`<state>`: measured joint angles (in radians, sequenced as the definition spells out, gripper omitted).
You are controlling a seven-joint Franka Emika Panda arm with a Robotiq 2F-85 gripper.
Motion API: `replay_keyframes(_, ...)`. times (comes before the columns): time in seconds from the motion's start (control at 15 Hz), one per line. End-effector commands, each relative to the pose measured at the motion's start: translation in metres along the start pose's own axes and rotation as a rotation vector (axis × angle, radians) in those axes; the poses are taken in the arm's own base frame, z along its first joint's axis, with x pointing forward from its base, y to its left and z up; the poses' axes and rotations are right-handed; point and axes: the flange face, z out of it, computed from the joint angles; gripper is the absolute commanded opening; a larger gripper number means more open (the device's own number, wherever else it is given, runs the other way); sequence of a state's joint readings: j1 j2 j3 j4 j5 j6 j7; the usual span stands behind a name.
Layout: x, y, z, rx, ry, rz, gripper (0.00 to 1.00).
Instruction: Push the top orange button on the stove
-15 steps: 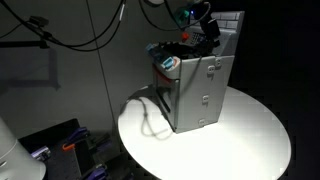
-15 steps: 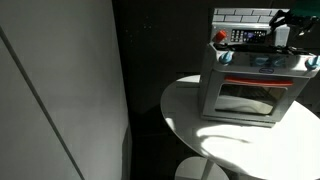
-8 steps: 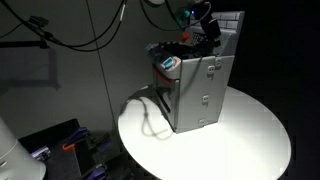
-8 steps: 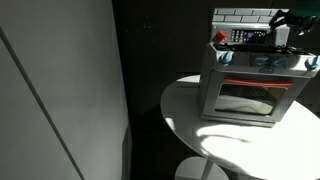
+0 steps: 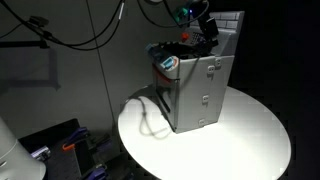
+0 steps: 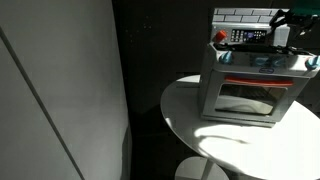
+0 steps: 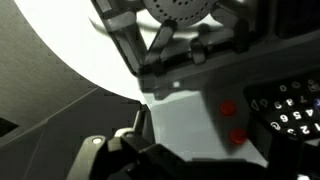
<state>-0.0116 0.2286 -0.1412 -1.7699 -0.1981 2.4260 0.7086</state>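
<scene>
the stove [image 5: 200, 88] stands on the round white table [image 5: 250, 140], toward its far edge in both exterior views. the gripper [image 5: 207, 30] hangs over the cooktop by the tiled back panel [image 6: 240, 14]. the wrist view shows two red buttons [image 7: 228, 108] beside a keypad [image 7: 290, 105]. i cannot tell whether the jaws are apart.

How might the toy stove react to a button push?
The stove looks boxy and flat-based, so tipping seems unlikely. Probably light plastic on a smooth white table, it might slide under a firm push.
</scene>
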Motion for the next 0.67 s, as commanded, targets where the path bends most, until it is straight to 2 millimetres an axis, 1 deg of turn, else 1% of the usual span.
replay_keyframes(0.0,0.0026,0.0011,-0.0105,-0.022,0.004,0.007,1.00)
replay_keyframes(0.6,0.0084,0.0032,-0.0052,-0.027,0.011,0.017,1.00)
